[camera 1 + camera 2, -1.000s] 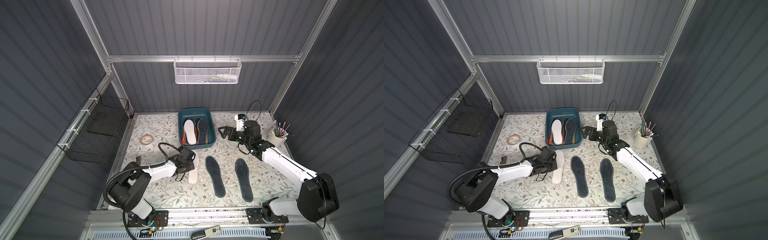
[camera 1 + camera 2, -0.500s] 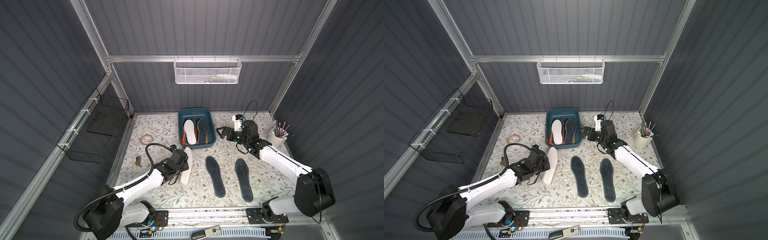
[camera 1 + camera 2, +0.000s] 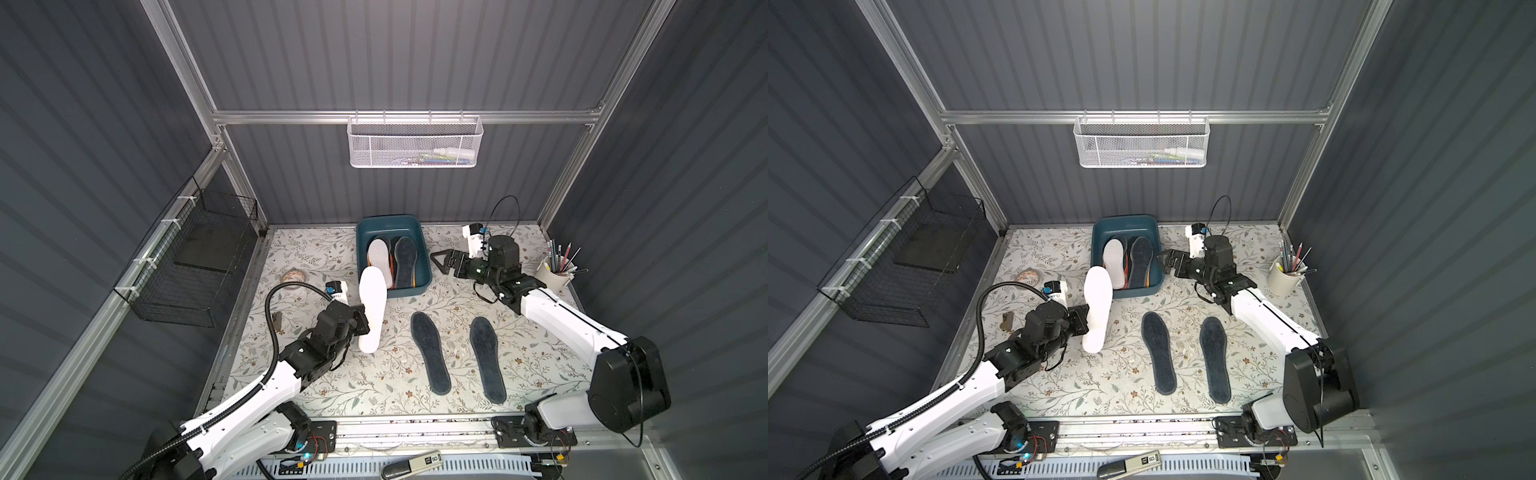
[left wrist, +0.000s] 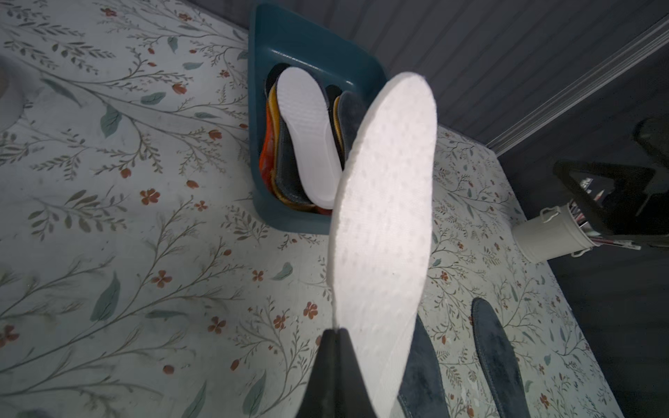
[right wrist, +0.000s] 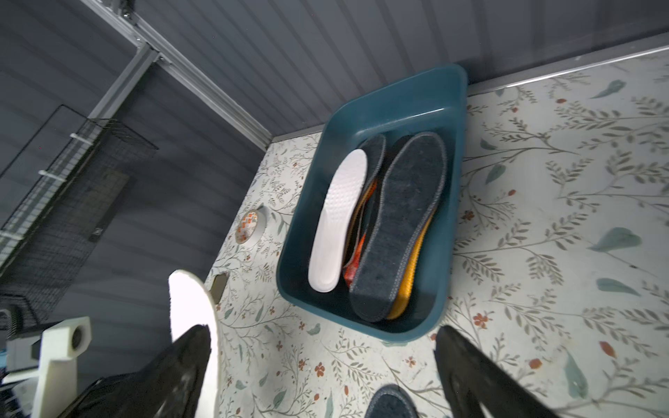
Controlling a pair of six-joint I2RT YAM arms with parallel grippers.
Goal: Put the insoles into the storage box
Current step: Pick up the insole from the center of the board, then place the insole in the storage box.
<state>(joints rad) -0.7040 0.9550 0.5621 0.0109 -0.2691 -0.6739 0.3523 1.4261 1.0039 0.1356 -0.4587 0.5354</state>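
Observation:
The teal storage box (image 3: 420, 245) stands at the back middle of the table, with several insoles in it, a white one (image 3: 378, 257) and a dark grey one (image 3: 405, 262) on top. My left gripper (image 3: 363, 325) is shut on the side edge of another white insole (image 3: 372, 305), held tilted above the table with its far end by the box's near left corner. The wrist view shows the same grip (image 4: 338, 331) on that insole (image 4: 387, 217). Two dark insoles (image 3: 430, 358) (image 3: 487, 360) lie flat on the table. My right gripper (image 3: 438, 262) is open and empty beside the box's right wall (image 5: 452, 181).
A white cup of pencils (image 3: 555, 272) stands at the right edge behind my right arm. A tape roll (image 3: 295, 275) and a small brown object (image 3: 277, 321) lie at the left. A black wire basket (image 3: 195, 266) hangs on the left wall, a white mesh basket (image 3: 413, 143) on the back wall.
My left arm has lifted the white insole off the table and carried it towards the box, tilting it up. The right arm has barely moved.

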